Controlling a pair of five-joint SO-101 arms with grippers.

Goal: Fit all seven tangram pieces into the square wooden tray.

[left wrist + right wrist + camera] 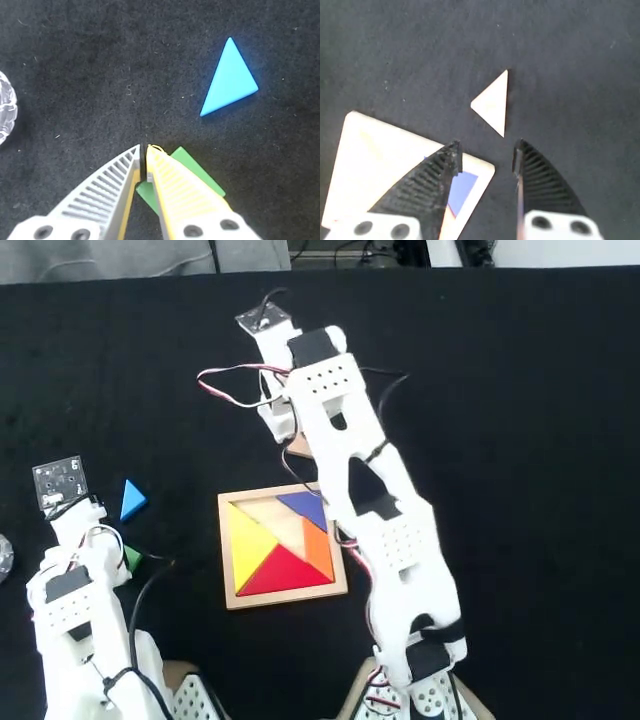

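A black-covered table carries everything. The wooden tray lies toward its front edge, about midway across. Toward the left edge lies a light blue triangle, with a green piece near it, closer to the front. A pale triangle lies just behind the tray's back corner, apart from it. A clear ribbed object sits at the left edge.

Left pincer has its tips pressed together, while the right pincer gapes apart.

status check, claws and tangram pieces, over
Left claw shut over green piece. Right claw open near pale triangle. Tray part filled; light blue triangle outside.
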